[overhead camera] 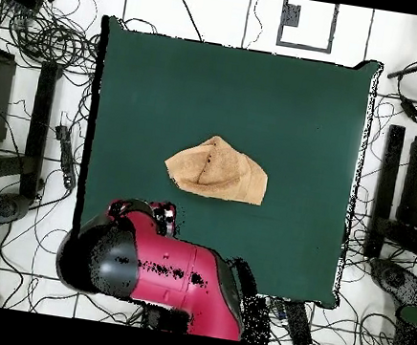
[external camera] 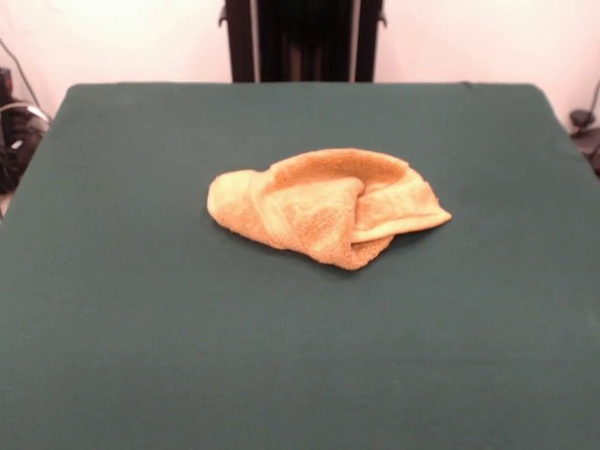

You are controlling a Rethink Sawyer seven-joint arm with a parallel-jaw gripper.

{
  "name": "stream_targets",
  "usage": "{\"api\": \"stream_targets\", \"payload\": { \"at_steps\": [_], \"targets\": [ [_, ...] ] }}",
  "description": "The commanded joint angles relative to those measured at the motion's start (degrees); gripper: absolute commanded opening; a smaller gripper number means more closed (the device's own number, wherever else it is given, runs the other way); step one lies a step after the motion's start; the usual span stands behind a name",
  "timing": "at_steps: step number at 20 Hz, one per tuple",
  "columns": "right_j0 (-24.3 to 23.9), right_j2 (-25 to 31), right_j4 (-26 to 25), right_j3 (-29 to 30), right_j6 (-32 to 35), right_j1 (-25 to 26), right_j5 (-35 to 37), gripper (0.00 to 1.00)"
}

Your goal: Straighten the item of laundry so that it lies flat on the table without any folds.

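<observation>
**A crumpled towel in the middle of the green table**

The yellow-orange towel lies near the middle of the table. It is not flat. It is bunched up in a lump, with folds going over each other. In the front view, the left end is rounded and rolled. A flap lies across the middle. On the right, a flat corner sticks out to a point. From above, the towel looks like a rough triangle with a crease running down from its top.

The red and black arm shows only in the overhead view. It sits over the table's edge at the bottom left of that view. It is well apart from the towel and does not touch it. The gripper cannot be made out. The big round arm covers that spot, so I cannot tell if the fingers are apart or together.

The front view shows no arm over the table, only a dark stand behind the far edge.

The table is covered in plain dark green cloth. It is much bigger than the towel. The wall behind it is white. From above, the floor is pale, with many black cables around the table.
</observation>
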Motion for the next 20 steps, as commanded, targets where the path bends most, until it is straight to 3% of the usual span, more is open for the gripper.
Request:
{"api": "stream_targets", "payload": {
  "at_steps": [1,9,20],
  "targets": [
    [-0.2,3.3,0.0,2.4,7.9,2.6,1.2,1.00],
    [-2.0,6.3,1.2,7.1,6.8,4.4,-4.2,1.00],
    [-2.5,6.2,1.0,0.9,6.2,6.7,-1.2,1.00]
  ]
}}
